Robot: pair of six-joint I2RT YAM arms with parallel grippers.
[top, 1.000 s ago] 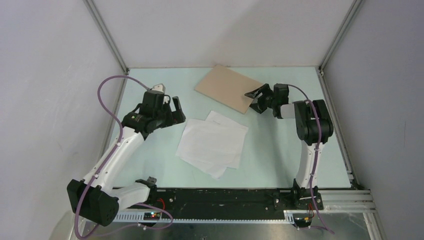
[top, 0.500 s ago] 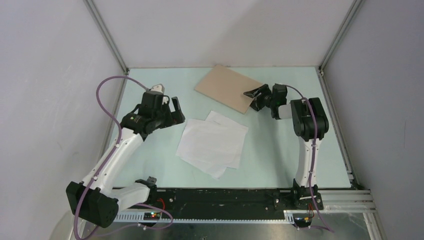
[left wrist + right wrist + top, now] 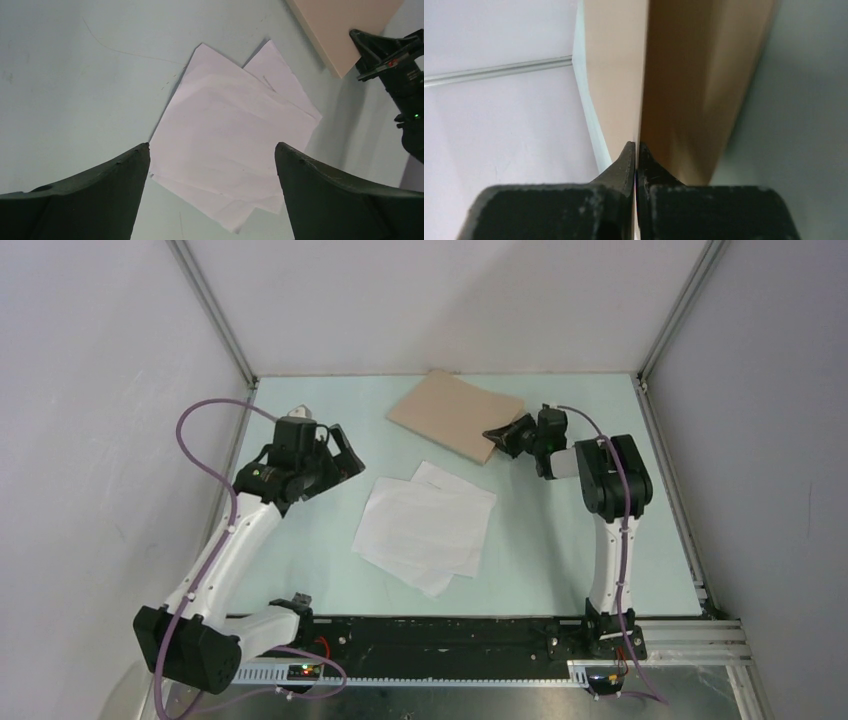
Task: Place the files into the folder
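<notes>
The tan folder (image 3: 450, 415) lies at the back of the table, tilted. My right gripper (image 3: 497, 437) is at its near right corner, shut on the folder's thin edge (image 3: 643, 90); in the right wrist view the jaws pinch the cardboard between them (image 3: 637, 147). The files (image 3: 425, 525), a loose fanned stack of white sheets, lie in the middle of the table. My left gripper (image 3: 345, 462) hovers to their left, open with nothing between its fingers. In the left wrist view the files (image 3: 235, 135) show between the open jaws (image 3: 212, 150), with the folder (image 3: 340, 25) beyond.
Grey enclosure walls with metal corner posts (image 3: 215, 315) close in the table on three sides. The pale green table top (image 3: 560, 530) is bare around the sheets. A purple cable (image 3: 205, 430) loops off the left arm.
My right gripper slid left onto the folder's corner and shut on its edge. The left arm stayed nearly in place, still open.
</notes>
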